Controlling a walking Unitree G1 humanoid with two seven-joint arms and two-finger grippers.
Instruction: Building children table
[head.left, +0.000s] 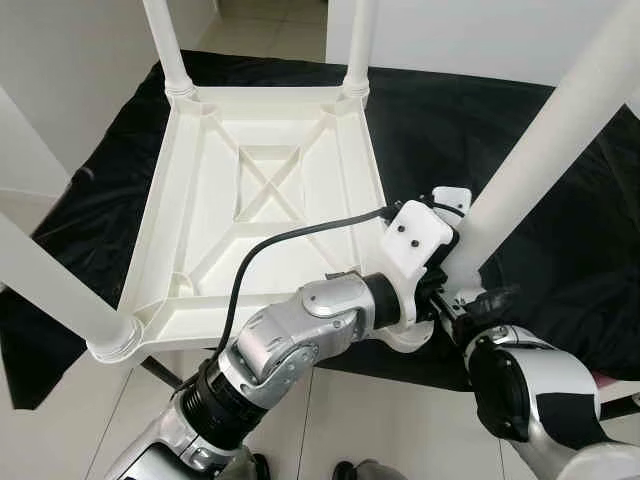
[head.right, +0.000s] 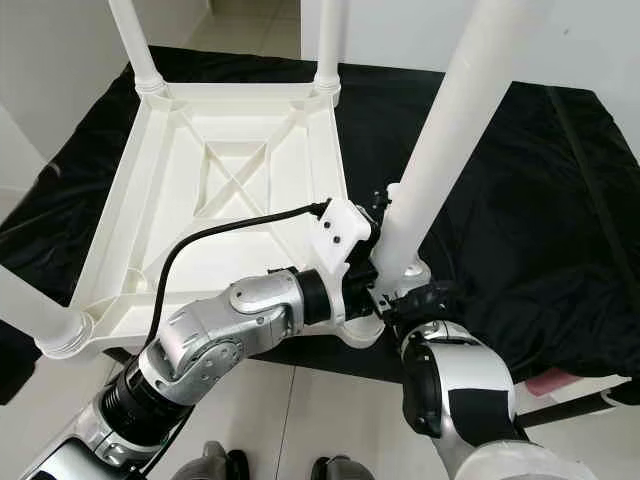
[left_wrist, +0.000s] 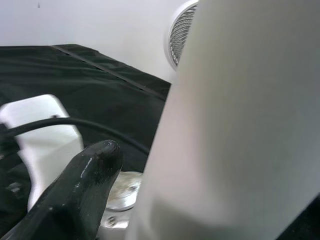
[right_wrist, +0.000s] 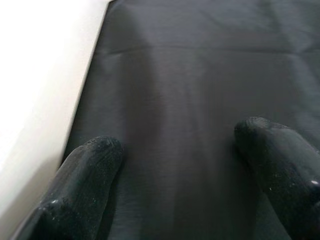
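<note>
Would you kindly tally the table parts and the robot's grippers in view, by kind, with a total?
White table legs: 4 (far left, far right, near left, near right)
White tabletop, upside down: 1
Black cloth beneath it: 1
Grippers, both at the near right leg: 2 (left gripper, right gripper)
Total: 8

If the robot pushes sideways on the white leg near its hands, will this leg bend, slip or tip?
The white leg looks like a stiff, smooth plastic tube, so it would probably not bend but may slip. It stands tilted at the upturned table top corner, so probably not fully seated; a push may tip it.
</note>
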